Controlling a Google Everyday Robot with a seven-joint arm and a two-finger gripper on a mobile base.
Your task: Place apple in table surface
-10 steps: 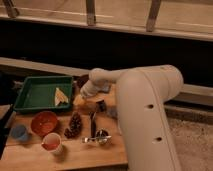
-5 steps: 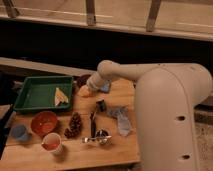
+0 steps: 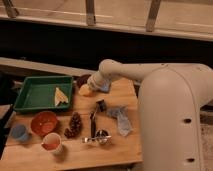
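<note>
The gripper (image 3: 93, 87) sits over the back of the bench (image 3: 87, 156), just right of the green tray (image 3: 29, 95). The wrist covers it, so I cannot tell whether it clasps the apple or has let it go. A yellowish lump shows at the gripper's tip, to the right of the tray; whether it is the apple or part of the gripper, and whether the apple touches the board, is not clear.

Judging from this, the step in hand is a lift of the gripper. For a good set-down, the apple should come straight down until the wood carries its weight, and only then be released, since a round fruit let go from above is likely to roll. The spot is tight:

1. The tray wall is just to the left, with a pale yellow wedge (image 3: 61, 96) inside it, so the apple must stay on the wood side of that rim.
2. A small dark object (image 3: 101, 105) and a blue-grey cloth (image 3: 120, 119) lie near, toward the front.

After release, a straight upward lift, with no sideways sweep, should keep from nudging the fruit toward the pinecone-like cluster (image 3: 75, 125) or the red bowl (image 3: 44, 122), which are farther forward.
</note>
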